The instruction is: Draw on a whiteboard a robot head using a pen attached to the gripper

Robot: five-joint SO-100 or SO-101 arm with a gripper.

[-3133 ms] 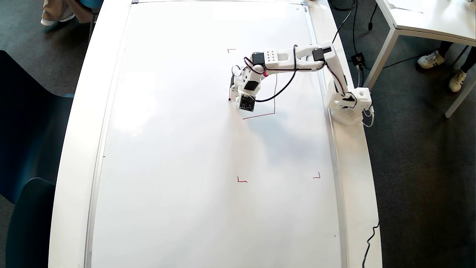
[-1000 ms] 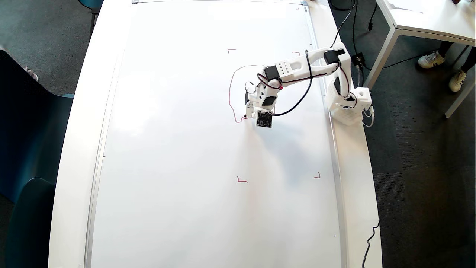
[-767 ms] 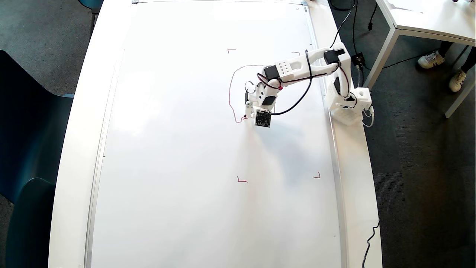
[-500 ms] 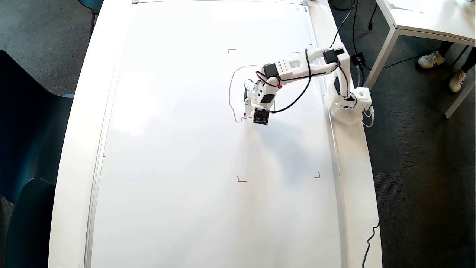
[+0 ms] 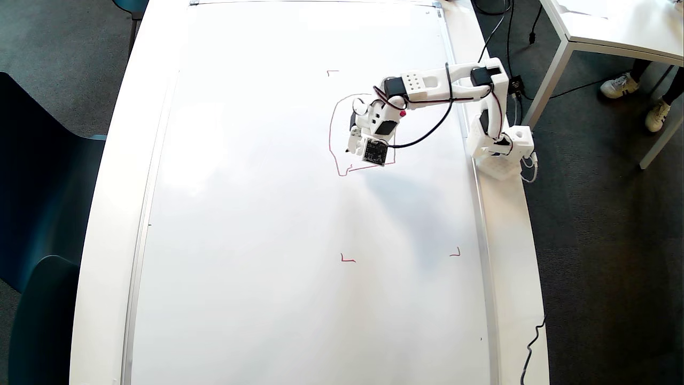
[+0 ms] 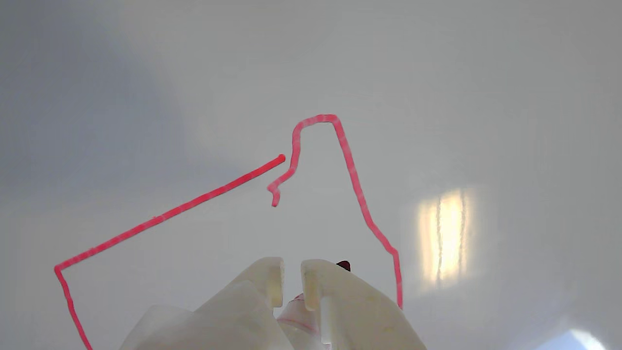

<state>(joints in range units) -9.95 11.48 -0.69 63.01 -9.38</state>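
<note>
The whiteboard (image 5: 267, 214) fills most of the table. A partial red outline of the robot head (image 5: 331, 128) lies at its upper right and shows its left side, bottom edge and part of its top. No inner squares are visible. The white gripper (image 5: 351, 145) hovers over this outline, pointing down at the left edge. It is shut on the pen, whose red cap end (image 5: 402, 113) sticks out behind it. In the wrist view the fingers (image 6: 267, 284) stand almost together around the pen (image 6: 295, 313). The red line (image 6: 350, 165) runs ahead of them on the board (image 6: 146, 97).
The arm's white base block (image 5: 499, 152) sits on the table rim at the board's right edge, with black cables trailing off. Small red corner marks (image 5: 347, 259) sit on the board. Dark chairs (image 5: 43, 214) stand to the left, and another table (image 5: 614, 27) at the top right.
</note>
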